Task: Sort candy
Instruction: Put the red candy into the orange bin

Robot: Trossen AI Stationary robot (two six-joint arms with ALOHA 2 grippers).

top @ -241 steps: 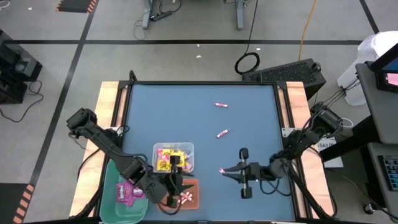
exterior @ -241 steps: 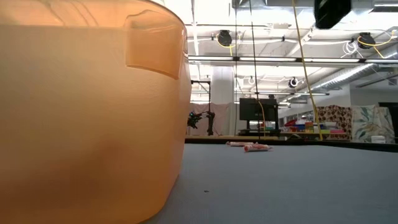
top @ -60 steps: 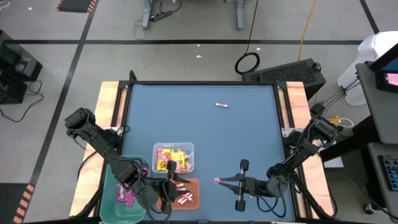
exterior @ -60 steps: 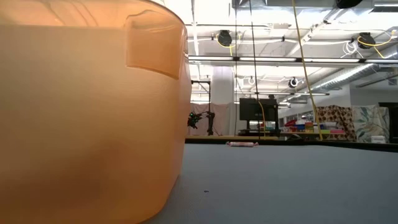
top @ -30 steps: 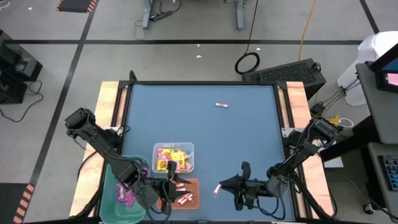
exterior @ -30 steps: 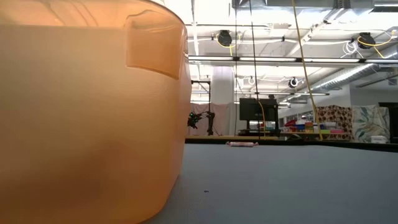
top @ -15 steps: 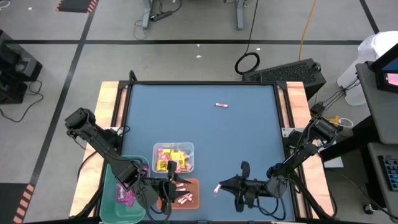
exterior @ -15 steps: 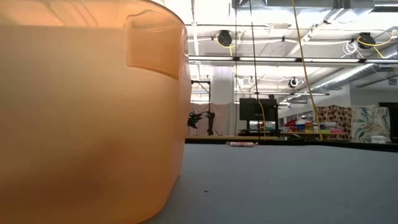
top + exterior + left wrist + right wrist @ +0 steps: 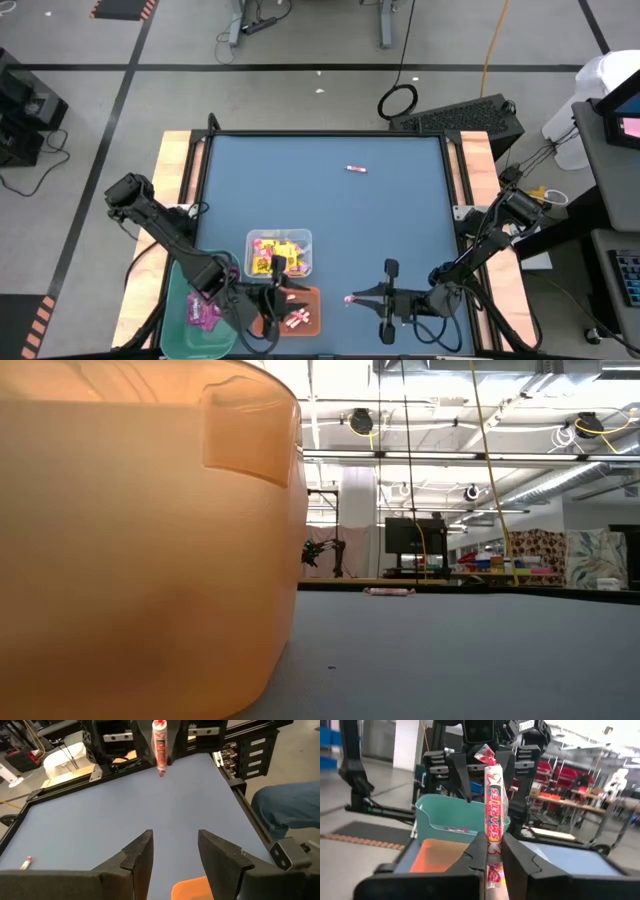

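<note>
Three bins crowd the near-left part of the counter (image 9: 400, 220): a green bin (image 9: 183, 315) at the near-left corner holding magenta packets (image 9: 203, 311), a clear bin (image 9: 303, 243) just right of it and a little farther in, filled with yellow packets (image 9: 283, 252) and some magenta ones, and an orange bin (image 9: 313, 296) against the near edge with several candy sticks (image 9: 298, 320) in it. The left end effector (image 9: 277, 293) hovers over the orange bin with its fingers (image 9: 138, 855) apart and nothing between them. The right end effector (image 9: 351, 298) sits just right of the orange bin, close to the near edge, clamped on one candy stick (image 9: 493, 815) that stands upright between its fingers (image 9: 475, 850). The two end effectors face each other, near one another but with blue surface showing between them. One more stick (image 9: 356, 169) lies alone far out on the counter, well apart from the bins and from every edge. The whole far half and the right side of the blue surface lie open around it, bounded by wooden side rails (image 9: 479, 160).
</note>
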